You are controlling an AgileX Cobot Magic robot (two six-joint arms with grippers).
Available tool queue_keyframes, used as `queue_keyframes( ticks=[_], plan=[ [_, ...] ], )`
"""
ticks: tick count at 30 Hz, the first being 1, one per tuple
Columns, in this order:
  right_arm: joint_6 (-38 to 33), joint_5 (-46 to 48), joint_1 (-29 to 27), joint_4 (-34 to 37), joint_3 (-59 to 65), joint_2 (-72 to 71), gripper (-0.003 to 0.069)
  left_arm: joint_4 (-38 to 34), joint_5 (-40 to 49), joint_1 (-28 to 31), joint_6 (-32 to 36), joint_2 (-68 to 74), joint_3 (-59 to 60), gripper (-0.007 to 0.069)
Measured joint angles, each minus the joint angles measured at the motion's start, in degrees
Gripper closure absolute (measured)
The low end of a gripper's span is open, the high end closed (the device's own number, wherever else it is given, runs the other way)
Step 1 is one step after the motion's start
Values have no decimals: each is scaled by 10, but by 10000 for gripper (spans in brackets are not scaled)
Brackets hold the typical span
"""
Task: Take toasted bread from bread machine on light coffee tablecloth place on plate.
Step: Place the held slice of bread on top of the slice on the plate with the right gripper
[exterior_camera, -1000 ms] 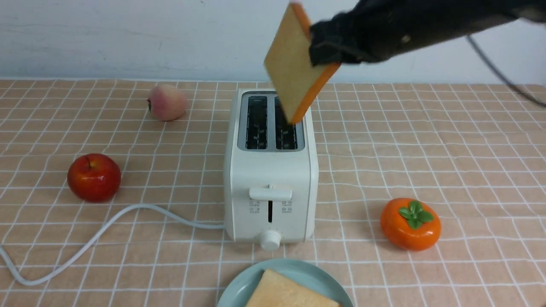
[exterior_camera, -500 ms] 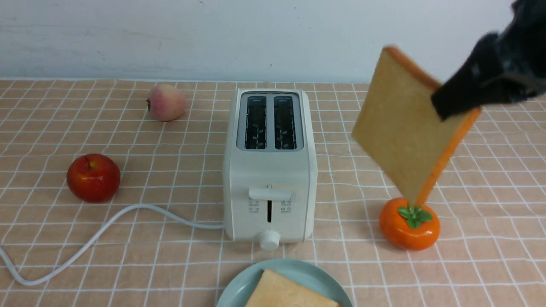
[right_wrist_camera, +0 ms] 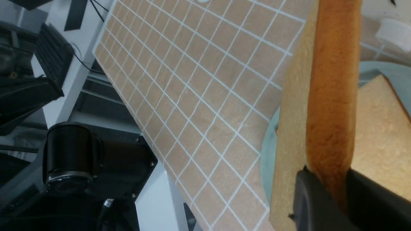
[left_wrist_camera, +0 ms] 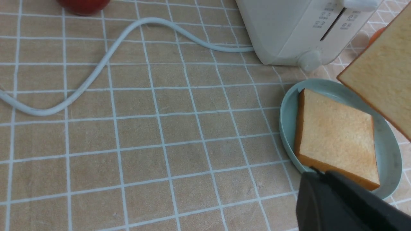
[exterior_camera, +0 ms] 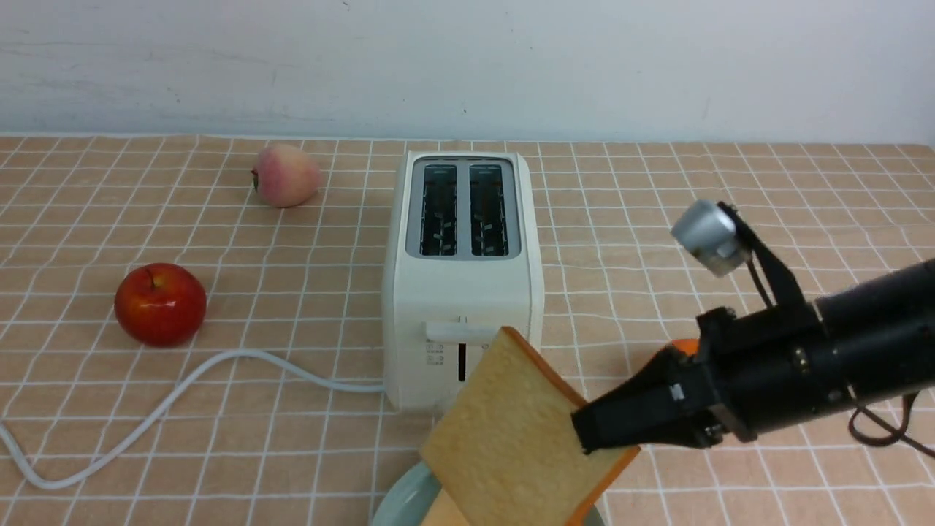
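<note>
Lower middle of the front frame: tilted slice of toast (exterior_camera: 522,431), pinched by an edge in the right gripper (exterior_camera: 588,431), above the pale mint-green plate (exterior_camera: 409,493). Beneath it, flat on the plate, the other slice of toast (left_wrist_camera: 337,134), plain to see right of centre in the left wrist frame. Left gripper (left_wrist_camera: 321,176) closed, with nothing between its fingertips, low in that same frame. In the front frame's centre, the white two-slot toaster (exterior_camera: 464,292), both slots empty; cream cord running off toward the lower left across the tan checked tablecloth (exterior_camera: 292,453). Red apple (exterior_camera: 161,305) at the left, clear of the work.

Probably light, dry and fairly stiff, with a crumbly face and a firmer crust; likely to dent or shed crumbs under a hard squeeze. Not slippery by the look of it, but apt to pivot about so small a hold near one edge. Best taken there by the crust, jaws across the thickness, pressure modest, the far edge left free to settle first. Next, presumably: lower, tip toward flat, lay over the first slice, then let go gently. Main risk: nudging the lower slice or sliding off over the plate's rim. Task nearly finished, by the look of things.
</note>
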Motion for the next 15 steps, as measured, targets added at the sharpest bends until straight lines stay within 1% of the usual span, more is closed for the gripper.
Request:
queue_keyframes(
  ticks=[4, 11, 15],
  plan=[
    [-14, 0, 0, 18, 5, 37, 568, 0, 0, 0, 0, 0, 0, 638],
    [-15, 0, 2, 22, 5, 95, 568, 0, 0, 0, 0, 0, 0, 638],
    [-15, -10, 26, 26, 5, 125, 529, 0, 0, 0, 0, 0, 0, 638]
  ],
)
